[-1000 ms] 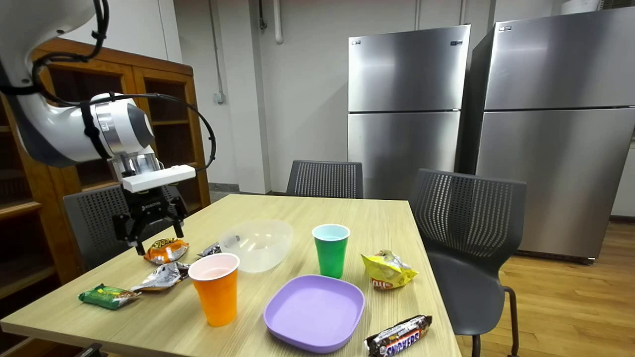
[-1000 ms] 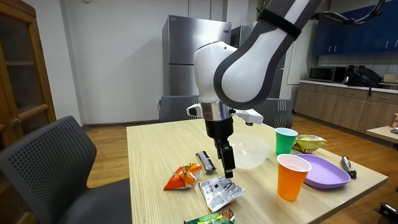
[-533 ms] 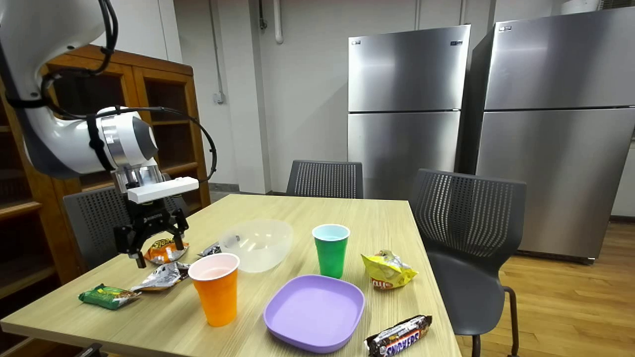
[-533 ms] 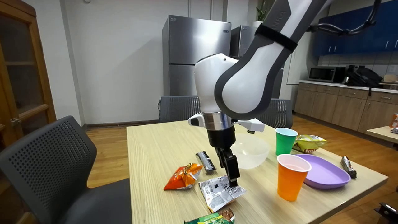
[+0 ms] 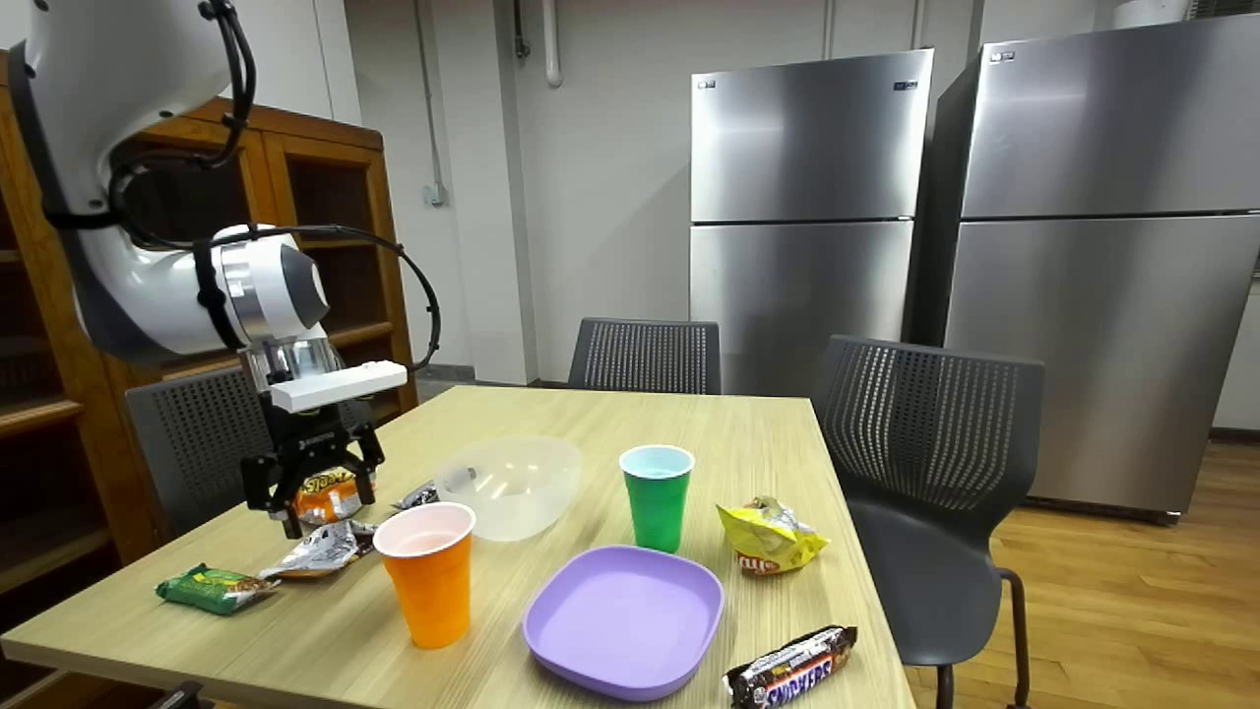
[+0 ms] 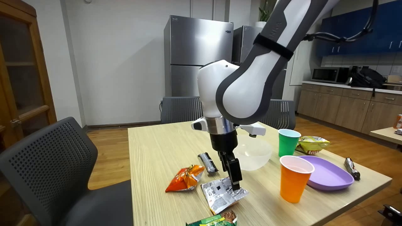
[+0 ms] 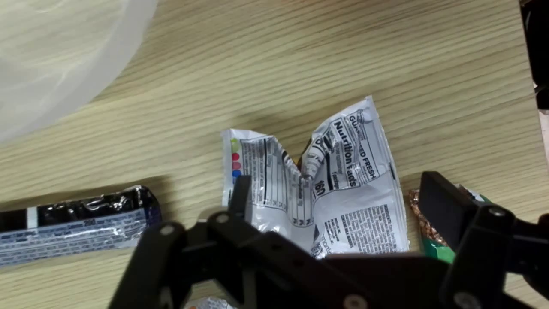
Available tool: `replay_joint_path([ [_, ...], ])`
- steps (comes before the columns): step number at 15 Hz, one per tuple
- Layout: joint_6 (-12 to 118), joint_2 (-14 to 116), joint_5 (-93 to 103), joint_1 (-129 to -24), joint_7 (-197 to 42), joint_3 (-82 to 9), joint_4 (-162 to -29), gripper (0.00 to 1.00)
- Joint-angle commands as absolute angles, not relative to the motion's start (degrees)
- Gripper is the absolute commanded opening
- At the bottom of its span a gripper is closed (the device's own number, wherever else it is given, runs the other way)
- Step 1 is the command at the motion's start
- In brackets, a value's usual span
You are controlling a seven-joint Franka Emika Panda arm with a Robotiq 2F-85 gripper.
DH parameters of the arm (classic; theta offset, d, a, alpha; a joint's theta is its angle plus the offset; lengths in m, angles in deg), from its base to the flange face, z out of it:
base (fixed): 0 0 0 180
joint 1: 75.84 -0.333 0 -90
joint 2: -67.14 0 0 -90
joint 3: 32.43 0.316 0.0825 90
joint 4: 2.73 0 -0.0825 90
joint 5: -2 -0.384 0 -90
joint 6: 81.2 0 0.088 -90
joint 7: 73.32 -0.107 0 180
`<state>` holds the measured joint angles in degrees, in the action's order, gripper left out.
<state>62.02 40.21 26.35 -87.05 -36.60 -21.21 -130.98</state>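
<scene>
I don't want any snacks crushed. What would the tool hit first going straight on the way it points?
Probably the silver packet: the wrist view shows it between the jaws of the open tool, though any gap is hard to judge.

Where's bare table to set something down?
Biggest patch in an exterior view: far end of the table, behind the bowl and green cup. Smaller: front edge, between green packet and orange cup. Crowded: around the jaws, with silver packet, orange bag and black bar close together.
</scene>
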Motion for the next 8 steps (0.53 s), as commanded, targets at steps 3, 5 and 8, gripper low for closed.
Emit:
replay_joint_path([
  [3,62.1,37.8,26.9,-86.4,-35.3,-21.0,-128.4,1.00],
  [5,62.3,37.5,27.3,-86.6,-35.4,-21.2,-128.1,0.74],
  [8,62.3,37.4,27.2,-86.6,-35.6,-21.2,-127.9,0.49],
])
